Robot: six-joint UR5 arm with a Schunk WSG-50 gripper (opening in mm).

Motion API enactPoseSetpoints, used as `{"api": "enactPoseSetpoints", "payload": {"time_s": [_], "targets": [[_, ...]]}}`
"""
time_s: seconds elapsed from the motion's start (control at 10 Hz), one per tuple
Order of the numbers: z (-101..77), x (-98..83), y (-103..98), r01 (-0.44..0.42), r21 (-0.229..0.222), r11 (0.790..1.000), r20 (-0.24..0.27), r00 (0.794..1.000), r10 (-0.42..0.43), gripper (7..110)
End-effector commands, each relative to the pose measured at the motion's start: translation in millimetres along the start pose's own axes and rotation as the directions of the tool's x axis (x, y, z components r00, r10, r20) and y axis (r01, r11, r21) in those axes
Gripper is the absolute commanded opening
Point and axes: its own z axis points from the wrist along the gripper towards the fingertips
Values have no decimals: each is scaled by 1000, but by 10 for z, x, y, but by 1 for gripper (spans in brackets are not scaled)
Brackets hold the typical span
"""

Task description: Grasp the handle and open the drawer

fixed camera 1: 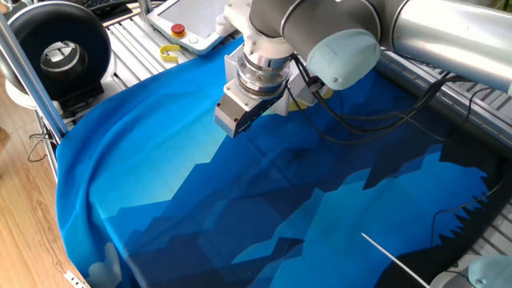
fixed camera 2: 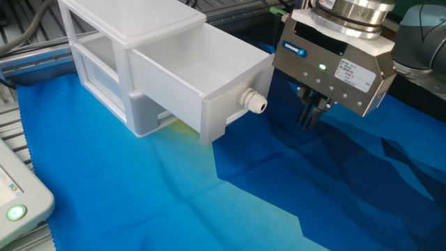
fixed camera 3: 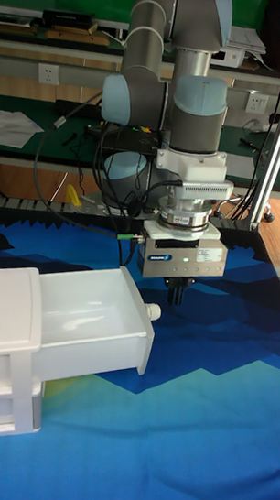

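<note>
The drawer (fixed camera 2: 202, 80) is pulled well out of its white plastic drawer unit (fixed camera 2: 115, 42), and you can see straight down into the tray. The handle (fixed camera 2: 254, 102) here is actually a small white knob sticking out of the drawer front, not black. The gripper (fixed camera 2: 311, 111) hangs just beside that knob, off to the side the drawer front faces, and slightly higher, not touching it. Its dark fingers (fixed camera 2: 307, 114) are pressed close together, basically no gap, and there's nothing between them. A green light glows on the gripper body.

From the tall fixed view the gripper (fixed camera 3: 175, 293) sits right next to the handle (fixed camera 3: 151, 311), with the drawer (fixed camera 3: 84, 334) stretching away from it on that same side. Everything sits on a blue cloth (fixed camera 2: 209, 202) with a mountain pattern.

In the one fixed view the gripper (fixed camera 1: 226, 126) points down over the cloth (fixed camera 1: 160, 184), and a teach pendant (fixed camera 1: 192, 20) with a red button (fixed camera 1: 178, 30) lies beyond it.
</note>
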Motion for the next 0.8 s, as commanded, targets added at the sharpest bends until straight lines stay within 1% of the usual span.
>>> {"api": "enactPoseSetpoints", "payload": {"time_s": [0.0, 0.1, 0.3, 0.5, 0.7], "targets": [[-25, 226, -99, -50, 40, 998, -89, 995, 54, 7], [-27, 259, -53, -59, 24, 998, -103, 993, 61, 7], [-29, 279, -20, -69, 12, 998, -112, 991, 70, 7], [-29, 276, -32, -74, 17, 997, -110, 991, 76, 7], [-27, 255, -19, -71, 11, 997, -102, 992, 71, 7]]}}
